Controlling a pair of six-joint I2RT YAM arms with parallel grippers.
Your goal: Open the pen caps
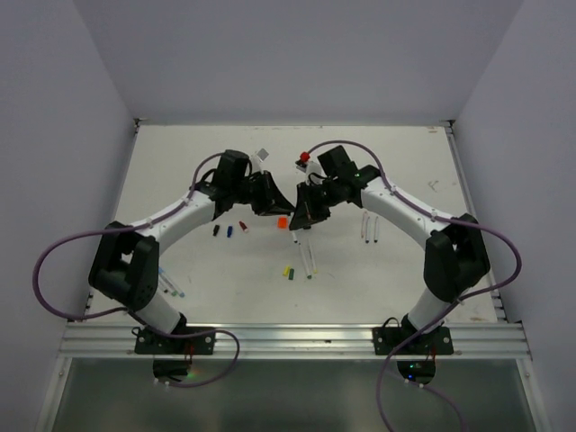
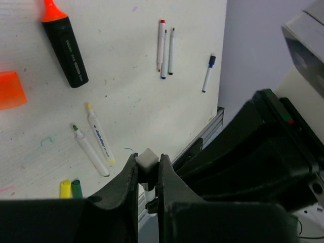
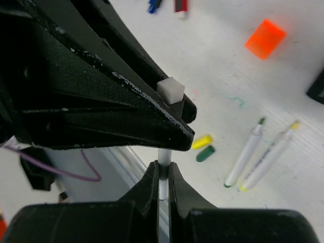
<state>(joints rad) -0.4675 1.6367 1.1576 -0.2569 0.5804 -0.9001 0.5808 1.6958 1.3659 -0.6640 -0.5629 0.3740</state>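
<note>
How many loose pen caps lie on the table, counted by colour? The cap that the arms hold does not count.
Black cap: 1
Blue cap: 1
Red cap: 1
Orange cap: 1
Yellow cap: 1
Green cap: 1
Total: 6

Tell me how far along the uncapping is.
Done: the highlighter, green pen and yellow pen lie uncapped. In hand: left gripper pinches one pen's white end, right gripper its barrel. Left: that pen; the far pens are too small to judge.
</note>
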